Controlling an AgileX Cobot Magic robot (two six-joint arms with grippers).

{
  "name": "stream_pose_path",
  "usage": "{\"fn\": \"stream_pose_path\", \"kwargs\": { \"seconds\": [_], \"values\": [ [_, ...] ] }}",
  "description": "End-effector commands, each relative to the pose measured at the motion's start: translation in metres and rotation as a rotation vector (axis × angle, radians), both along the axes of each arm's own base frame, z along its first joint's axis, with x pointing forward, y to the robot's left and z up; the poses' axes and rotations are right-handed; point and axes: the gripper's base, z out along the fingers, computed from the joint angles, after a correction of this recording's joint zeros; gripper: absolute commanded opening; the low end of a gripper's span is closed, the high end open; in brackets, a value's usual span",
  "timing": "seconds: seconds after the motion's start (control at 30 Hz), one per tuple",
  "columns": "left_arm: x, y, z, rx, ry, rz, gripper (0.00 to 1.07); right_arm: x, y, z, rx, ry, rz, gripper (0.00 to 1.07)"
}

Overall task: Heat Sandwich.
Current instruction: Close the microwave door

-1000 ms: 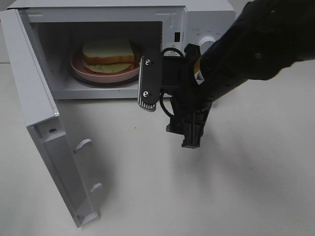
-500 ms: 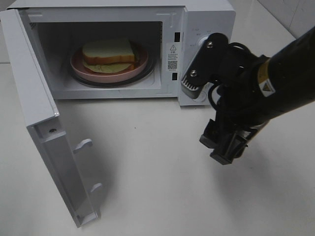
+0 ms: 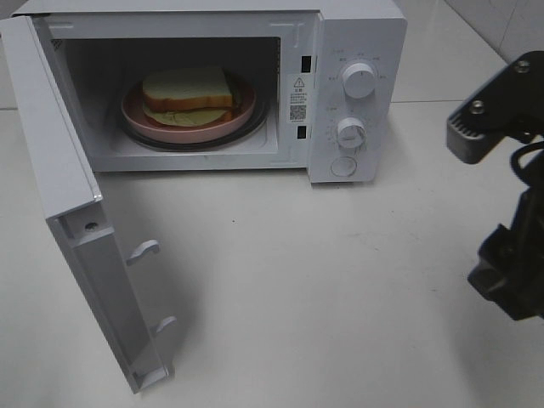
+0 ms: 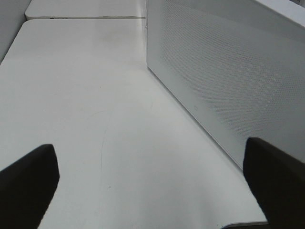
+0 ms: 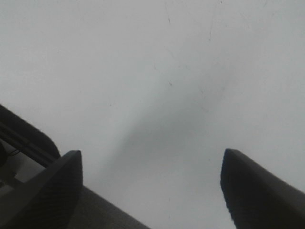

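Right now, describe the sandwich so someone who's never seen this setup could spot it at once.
Find the white microwave at the back of the table, door swung open. In its cavity sits a round pink plate, with the sandwich on top. It is square-cornered white bread with brown crust and a pale green layer, smaller than the plate.

One microwave (image 3: 367,34), one sandwich (image 3: 189,88), one plate (image 3: 136,119) — seemingly two dials (image 3: 358,80).

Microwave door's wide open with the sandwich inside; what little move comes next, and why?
Probably push the door shut: the sandwich already sits inside the microwave, and the left tool is open and empty.
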Motion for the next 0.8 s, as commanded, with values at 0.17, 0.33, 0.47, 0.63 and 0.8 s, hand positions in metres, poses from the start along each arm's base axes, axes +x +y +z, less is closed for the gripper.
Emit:
{"fn": "stream_pose_path", "kwargs": {
  "seconds": [0.17,0.33,0.47,0.63,0.8],
  "values": [
    [-0.003,0.000,-0.001,-0.006,-0.024,0.001,1.01,-0.031,-0.029,0.020,0.002,0.008,-0.063,0.76],
    [-0.003,0.000,-0.001,-0.006,-0.024,0.001,1.01,-0.052,-0.048,0.030,0.016,-0.006,-0.091,0.76],
    [-0.003,0.000,-0.001,-0.006,-0.024,0.001,1.01,-0.076,-0.070,0.042,0.091,-0.084,-0.102,0.76],
    [-0.003,0.000,-0.001,-0.006,-0.024,0.001,1.01,-0.095,-0.090,0.039,0.152,-0.165,-0.149,0.76],
    [-0.003,0.000,-0.001,-0.006,-0.024,0.001,1.01,-0.112,-0.106,0.028,0.201,-0.242,-0.249,0.76]
  ]
}}
